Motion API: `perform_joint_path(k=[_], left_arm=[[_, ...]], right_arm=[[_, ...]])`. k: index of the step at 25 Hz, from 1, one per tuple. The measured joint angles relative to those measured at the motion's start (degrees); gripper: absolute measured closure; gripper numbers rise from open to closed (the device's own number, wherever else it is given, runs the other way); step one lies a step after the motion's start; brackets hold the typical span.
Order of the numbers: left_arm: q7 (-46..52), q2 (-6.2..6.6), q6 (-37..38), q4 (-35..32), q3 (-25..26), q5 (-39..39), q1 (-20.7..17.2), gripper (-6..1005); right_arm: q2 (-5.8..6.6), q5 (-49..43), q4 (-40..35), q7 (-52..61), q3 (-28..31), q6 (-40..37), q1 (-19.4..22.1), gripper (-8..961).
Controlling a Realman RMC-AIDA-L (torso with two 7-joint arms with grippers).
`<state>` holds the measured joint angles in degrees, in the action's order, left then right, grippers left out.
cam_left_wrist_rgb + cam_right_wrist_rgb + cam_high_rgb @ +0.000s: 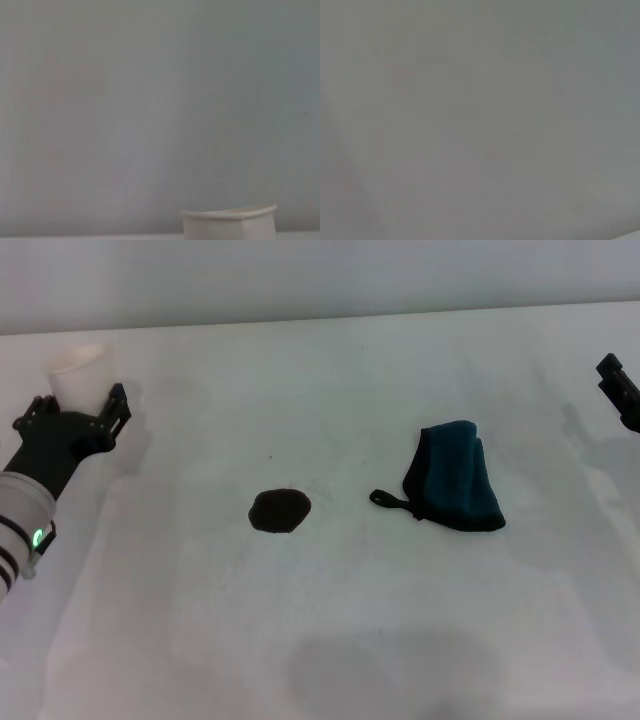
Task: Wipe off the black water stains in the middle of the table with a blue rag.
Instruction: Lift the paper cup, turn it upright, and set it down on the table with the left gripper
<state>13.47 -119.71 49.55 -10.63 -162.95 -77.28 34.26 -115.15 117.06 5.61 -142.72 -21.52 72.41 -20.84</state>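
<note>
The black water stain (279, 511) is a small oval dark blot in the middle of the white table (330, 640). The blue rag (456, 476) lies crumpled to the right of the stain, with its black loop tab (385, 500) pointing toward the blot. My left gripper (78, 408) is at the far left of the table, shut around a white cup (80, 372) that stands upright; the cup's rim also shows in the left wrist view (229, 220). My right gripper (620, 390) shows only partly at the right edge, away from the rag.
A few tiny dark specks (269, 457) lie on the table behind the stain. The pale wall runs along the table's far edge. The right wrist view shows only a plain grey surface.
</note>
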Motion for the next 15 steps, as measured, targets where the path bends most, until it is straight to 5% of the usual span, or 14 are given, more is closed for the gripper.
perform_joint_path(k=[15], left_arm=[[-11.7,0.00,-1.6,-2.2,0.0,1.2,-2.9,300]], right_arm=[[0.01,0.0,-1.2,0.1,-0.7,-0.7,-0.2,137]])
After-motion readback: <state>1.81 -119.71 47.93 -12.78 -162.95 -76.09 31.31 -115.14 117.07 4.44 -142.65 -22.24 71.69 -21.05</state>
